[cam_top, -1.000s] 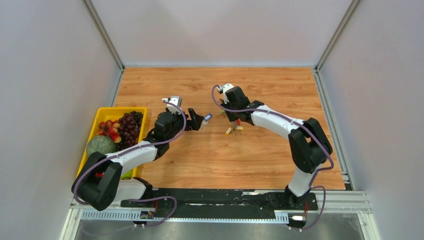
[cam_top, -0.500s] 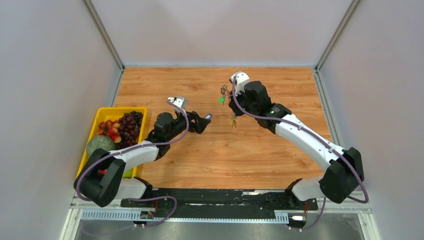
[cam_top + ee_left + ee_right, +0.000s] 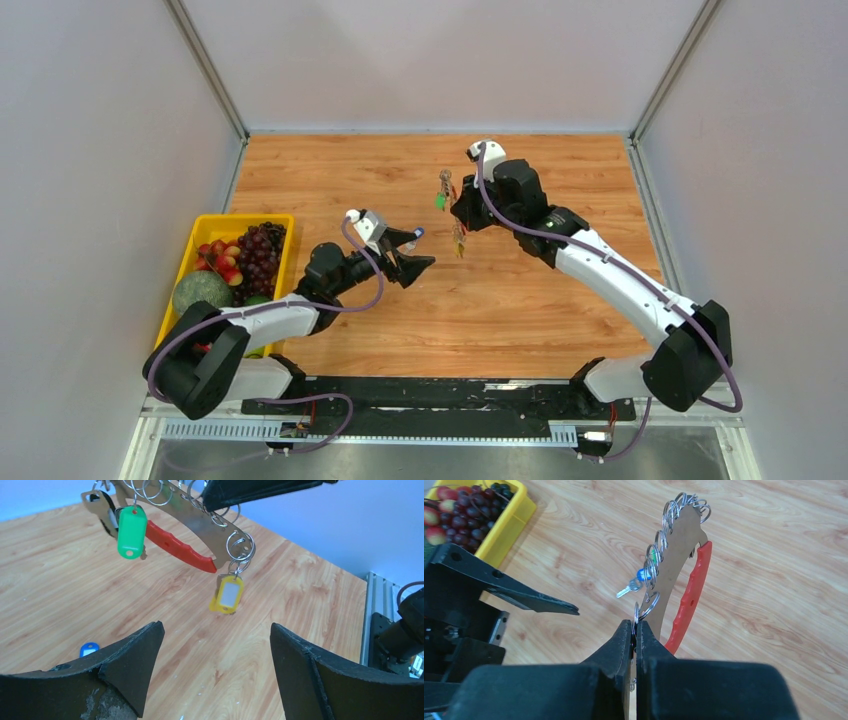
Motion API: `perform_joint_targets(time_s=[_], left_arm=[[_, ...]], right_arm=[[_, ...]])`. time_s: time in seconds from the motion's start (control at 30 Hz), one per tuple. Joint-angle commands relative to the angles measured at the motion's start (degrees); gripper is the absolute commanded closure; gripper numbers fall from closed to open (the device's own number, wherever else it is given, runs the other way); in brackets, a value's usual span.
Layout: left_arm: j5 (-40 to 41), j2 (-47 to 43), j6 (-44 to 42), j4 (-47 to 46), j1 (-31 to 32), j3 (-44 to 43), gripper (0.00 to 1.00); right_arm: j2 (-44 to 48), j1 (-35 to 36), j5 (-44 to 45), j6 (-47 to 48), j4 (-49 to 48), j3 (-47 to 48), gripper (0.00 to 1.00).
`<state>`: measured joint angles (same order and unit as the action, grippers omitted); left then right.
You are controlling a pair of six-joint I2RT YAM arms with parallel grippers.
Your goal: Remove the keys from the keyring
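My right gripper [image 3: 460, 215] is shut on the keyring [image 3: 447, 186] and holds it in the air above the table. In the right wrist view the gripper [image 3: 635, 627] pinches the middle of the grey plate [image 3: 680, 555] with its red curved piece [image 3: 691, 597] and several wire rings. In the left wrist view a green-tagged key [image 3: 131, 532] and a yellow-tagged key [image 3: 227, 594] hang from the keyring [image 3: 185, 517]. A blue-tagged key [image 3: 88, 649] lies loose on the table [image 3: 416, 233]. My left gripper [image 3: 216, 627] is open and empty, below and in front of the keyring [image 3: 414, 252].
A yellow bin [image 3: 196, 232] with grapes, apples and a green melon stands at the table's left edge; it also shows in the right wrist view [image 3: 504, 532]. Grey walls close in the wooden table [image 3: 520, 320] on three sides.
The right arm has lifted the keyring off the table and carried it back and up. The left gripper has swung right towards the keyring, and the blue-tagged key stays on the table.
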<state>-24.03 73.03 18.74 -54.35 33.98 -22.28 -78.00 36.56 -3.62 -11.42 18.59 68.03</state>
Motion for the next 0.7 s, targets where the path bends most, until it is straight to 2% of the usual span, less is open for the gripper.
perform_joint_targets(time_s=[0.0, 0.23, 0.37, 0.43, 0.53, 0.67], left_arm=[[-3.0, -0.5, -3.1, -11.0, 0.5, 2.6, 0.13], [-4.1, 2.9, -3.0, -23.8, 0.7, 5.9, 0.15], [-2.4, 5.0, -3.0, -28.0, 0.8, 7.0, 0.15], [-2.0, 5.3, -4.4, -28.7, 0.7, 7.5, 0.14], [3.4, 3.5, -4.9, -28.9, 0.8, 9.0, 0.13], [8.9, -0.5, -7.7, -24.5, 0.7, 10.3, 0.11]], right_arm=[[2.9, -0.1, -4.9, -5.2, -3.6, 3.7, 1.0], [3.3, -0.1, -10.3, -7.2, -5.1, 3.4, 1.0], [3.4, 0.0, -13.4, -6.6, -5.6, 3.3, 1.0], [3.7, 0.0, -14.9, -5.4, -5.6, 3.0, 1.0], [4.7, 0.0, -17.4, -3.2, -5.5, 2.1, 1.0], [6.5, 0.0, -20.8, -0.5, -5.4, 0.2, 1.0]])
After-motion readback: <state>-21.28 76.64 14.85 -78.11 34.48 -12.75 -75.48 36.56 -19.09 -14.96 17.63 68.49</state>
